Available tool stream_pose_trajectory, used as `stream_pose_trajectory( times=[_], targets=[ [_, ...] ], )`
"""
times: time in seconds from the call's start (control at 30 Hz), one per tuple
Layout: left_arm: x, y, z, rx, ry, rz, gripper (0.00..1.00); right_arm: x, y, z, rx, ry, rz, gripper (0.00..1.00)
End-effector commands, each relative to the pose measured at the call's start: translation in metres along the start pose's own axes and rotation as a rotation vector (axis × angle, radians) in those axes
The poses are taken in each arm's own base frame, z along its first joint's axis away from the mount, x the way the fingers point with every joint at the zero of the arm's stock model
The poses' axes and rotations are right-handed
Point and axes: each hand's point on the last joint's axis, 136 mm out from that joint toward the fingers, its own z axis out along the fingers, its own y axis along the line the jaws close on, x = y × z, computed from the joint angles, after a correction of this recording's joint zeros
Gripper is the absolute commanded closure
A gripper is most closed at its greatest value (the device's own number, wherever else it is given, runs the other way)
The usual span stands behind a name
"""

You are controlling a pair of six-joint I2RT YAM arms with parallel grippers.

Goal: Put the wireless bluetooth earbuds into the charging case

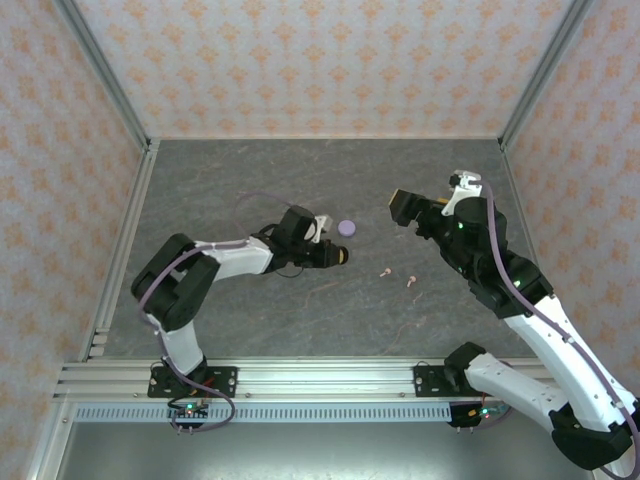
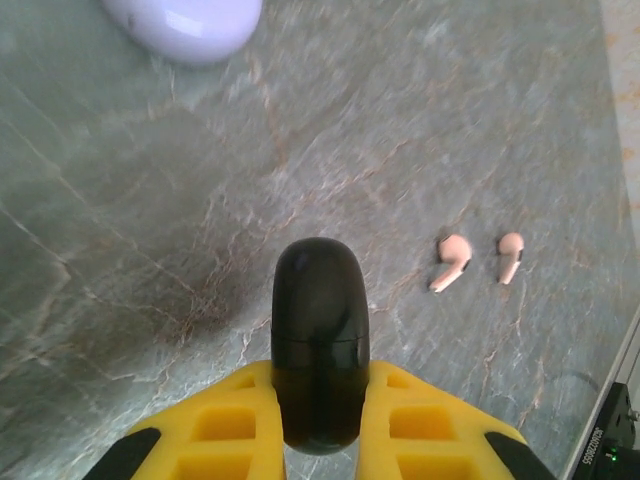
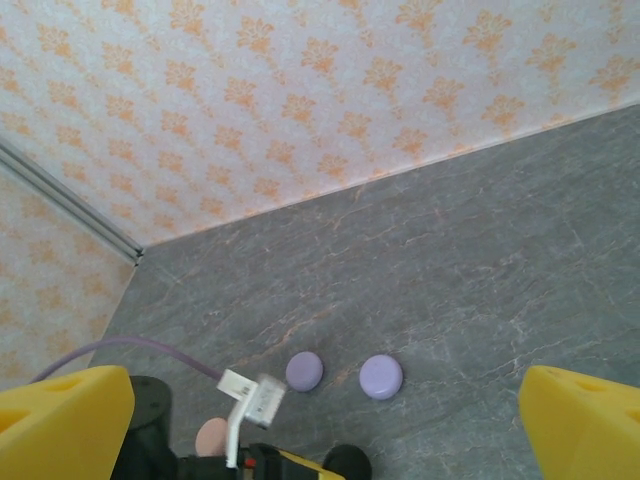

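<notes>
A black charging case (image 2: pixel 318 320) is gripped on edge in the closed left tool (image 2: pixel 320 400), low over the table (image 2: pixel 150 250), apparently to steady it for loading. Two pale pink earbuds (image 2: pixel 452 262) lie loose on the table near it, not yet inserted. The right tool (image 3: pixel 325 425) is held wide open, empty and raised, probably ready to pick up a bud.

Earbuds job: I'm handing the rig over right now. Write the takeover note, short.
Left pincer: shut on the black case.
Right pincer: open, empty, raised.
Two pale pink earbuds lie loose on the table, right of the black case; two lilac pucks sit beyond.
Done: black case gripped.
Left: both pink buds lie outside any case; all insertion remains.
</notes>
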Motion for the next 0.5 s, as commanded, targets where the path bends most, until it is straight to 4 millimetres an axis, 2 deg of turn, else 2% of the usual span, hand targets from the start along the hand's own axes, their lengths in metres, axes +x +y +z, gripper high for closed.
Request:
stream_pose_trajectory(
  times=[0.0, 0.1, 0.23, 0.3, 0.47],
  targets=[
    [0.006, -0.009, 0.007, 0.032, 0.040, -0.055, 0.92, -0.001, -0.010, -0.001, 0.047, -0.015, -0.021, 0.01],
    [0.004, -0.005, 0.011, 0.014, 0.029, -0.065, 0.84, 0.002, -0.010, 0.000, 0.047, -0.005, -0.032, 0.01],
    [0.005, -0.002, 0.009, -0.002, 0.030, -0.058, 0.59, 0.007, -0.006, 0.007, 0.029, 0.023, -0.038, 0.01],
    [0.004, 0.008, -0.004, -0.092, 0.018, -0.011, 0.49, 0.012, 0.003, 0.013, -0.011, 0.054, -0.039, 0.01],
    [-0.019, 0.013, -0.052, -0.177, -0.089, 0.055, 0.38, 0.032, 0.014, 0.035, -0.049, 0.144, -0.043, 0.01]
  ],
)
